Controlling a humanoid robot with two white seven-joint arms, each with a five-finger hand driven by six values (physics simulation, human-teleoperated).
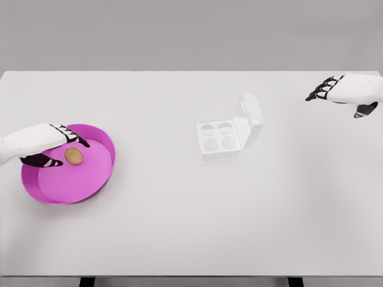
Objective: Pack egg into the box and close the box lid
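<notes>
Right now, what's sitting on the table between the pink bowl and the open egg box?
Nothing. In the head view, only bare white table separates the pink bowl from the open egg box.

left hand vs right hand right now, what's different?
The left hand reaches over the pink bowl, fingers bracketing the egg; the right hand hovers at the table's far right, near nothing. The left is open around the egg, the right open and empty. Both are white with dark fingers.
</notes>
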